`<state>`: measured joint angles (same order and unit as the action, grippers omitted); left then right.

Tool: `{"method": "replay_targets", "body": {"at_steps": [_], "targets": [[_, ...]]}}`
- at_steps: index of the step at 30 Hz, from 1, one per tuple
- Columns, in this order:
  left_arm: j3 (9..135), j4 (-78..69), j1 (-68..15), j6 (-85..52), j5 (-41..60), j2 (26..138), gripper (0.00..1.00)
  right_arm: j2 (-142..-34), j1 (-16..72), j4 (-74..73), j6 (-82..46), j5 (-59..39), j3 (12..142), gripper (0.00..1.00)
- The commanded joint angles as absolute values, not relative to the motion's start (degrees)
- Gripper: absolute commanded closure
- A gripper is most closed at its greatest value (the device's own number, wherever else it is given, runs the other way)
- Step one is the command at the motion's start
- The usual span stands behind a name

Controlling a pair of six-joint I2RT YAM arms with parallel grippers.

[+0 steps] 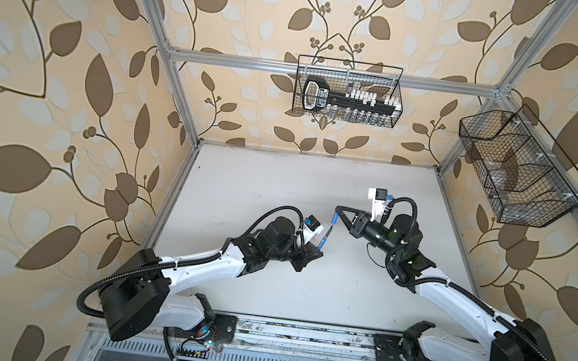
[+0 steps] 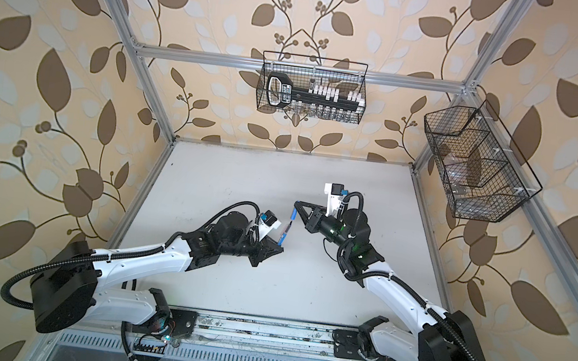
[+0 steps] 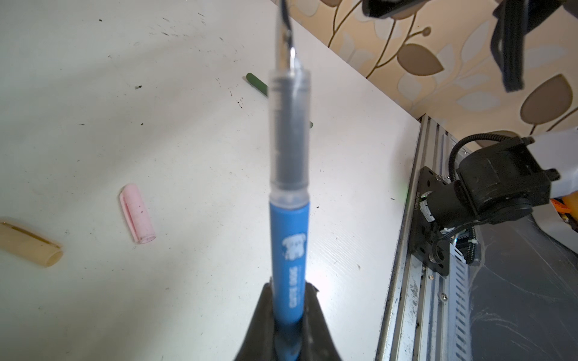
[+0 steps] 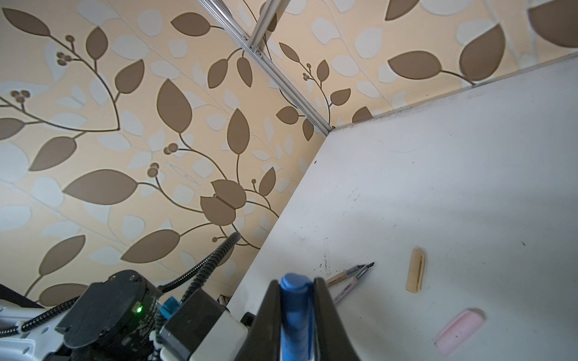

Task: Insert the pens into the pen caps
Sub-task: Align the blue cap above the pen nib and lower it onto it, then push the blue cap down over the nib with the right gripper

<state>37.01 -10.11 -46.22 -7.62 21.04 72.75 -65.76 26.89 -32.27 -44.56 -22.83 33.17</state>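
My left gripper point(image 3: 289, 312) point(image 1: 318, 253) is shut on the blue pen point(image 3: 289, 250) point(image 1: 328, 232) and holds it by the barrel, tip away from the jaws. My right gripper point(image 4: 295, 287) point(image 1: 339, 208) is shut on the blue pen cap point(image 4: 295, 306), whose rounded end pokes past the fingertips. In both top views the pen's upper end sits just below the right fingertips; contact is unclear. On the table point(image 1: 279, 187) lie a pink cap point(image 3: 137, 218) point(image 4: 459, 331), a tan cap point(image 3: 29, 243) point(image 4: 416, 273), a tan pen point(image 4: 344, 276), a pink pen point(image 4: 350, 286) and a dark green pen point(image 3: 256, 82).
A wire basket point(image 1: 347, 91) with a black tool hangs on the back rail, and another wire basket point(image 1: 518, 167) hangs on the right frame. An aluminium rail point(image 1: 299, 338) carrying the arm bases runs along the table's front edge.
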Motion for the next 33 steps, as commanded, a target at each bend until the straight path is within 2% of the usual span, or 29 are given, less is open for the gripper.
{"method": "replay_targets", "body": {"at_steps": [1,33], "targets": [[38.23,-12.39,-46.93,-7.48,22.50,70.84,1.00,-66.11,27.25,-34.32,-44.86,-22.19,31.92,0.84],[37.44,-12.61,-46.96,-7.39,19.78,68.84,1.00,-61.46,30.04,-34.80,-46.60,-20.20,27.14,0.83]]}}
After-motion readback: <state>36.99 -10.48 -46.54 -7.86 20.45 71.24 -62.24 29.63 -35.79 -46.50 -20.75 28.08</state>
